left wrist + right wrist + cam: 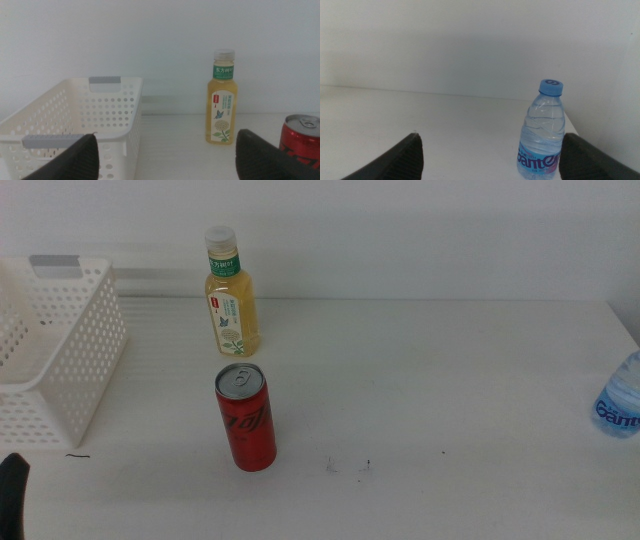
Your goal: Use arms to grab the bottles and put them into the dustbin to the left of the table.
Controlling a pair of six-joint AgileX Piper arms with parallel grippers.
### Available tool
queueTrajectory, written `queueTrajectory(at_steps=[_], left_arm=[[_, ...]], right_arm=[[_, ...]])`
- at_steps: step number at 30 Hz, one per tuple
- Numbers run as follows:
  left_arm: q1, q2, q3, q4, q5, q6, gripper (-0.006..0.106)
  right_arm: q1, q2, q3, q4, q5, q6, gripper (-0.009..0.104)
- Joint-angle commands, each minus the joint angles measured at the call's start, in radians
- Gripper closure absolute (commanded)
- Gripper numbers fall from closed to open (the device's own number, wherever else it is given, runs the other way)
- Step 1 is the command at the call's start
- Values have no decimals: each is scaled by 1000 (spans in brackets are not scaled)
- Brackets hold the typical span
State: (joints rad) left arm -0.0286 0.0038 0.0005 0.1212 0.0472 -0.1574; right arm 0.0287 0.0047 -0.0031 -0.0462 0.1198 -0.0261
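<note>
Nothing grasped yet: left hand (165, 155) open, facing tea bottle (231, 292) at 12 o'clock of soda can (246, 417); right hand (490, 157) open near water bottle (542, 131). Next: left closes on can, carries to basket (60, 350) at 9 o'clock.

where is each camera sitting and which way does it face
Middle view: above the table, looking forward and down at the red soda can, tea bottle and white basket; only a dark tip of the left pincer shows at the bottom edge.
Left wrist view: low on the left arm, facing basket, tea bottle and can; its open pincer frames them.
Right wrist view: low on the right arm, facing the water bottle; open right pincer.
Shared: middle and left wrist views both show basket, tea bottle and can.
</note>
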Motion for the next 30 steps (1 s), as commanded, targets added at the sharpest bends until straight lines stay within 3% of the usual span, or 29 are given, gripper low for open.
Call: queueTrajectory(at_steps=[1,5,13,26,30], left_arm=[[-2,-4,-1,3,-9,-1,7],[-2,-4,-1,3,-14,3,7],[-174,248,-16,3,-116,-1,7],[-333,650,-1,-6,-491,1,7],[-374,784,-1,-55,-664,35,7]], right_arm=[[-6,-5,3,-4,-12,-9,2],[-6,-5,3,-4,-12,-9,2],[-6,-5,3,-3,-12,-7,2],[-6,-5,3,-3,-12,-7,2],[-6,-5,3,-3,-12,-7,2]])
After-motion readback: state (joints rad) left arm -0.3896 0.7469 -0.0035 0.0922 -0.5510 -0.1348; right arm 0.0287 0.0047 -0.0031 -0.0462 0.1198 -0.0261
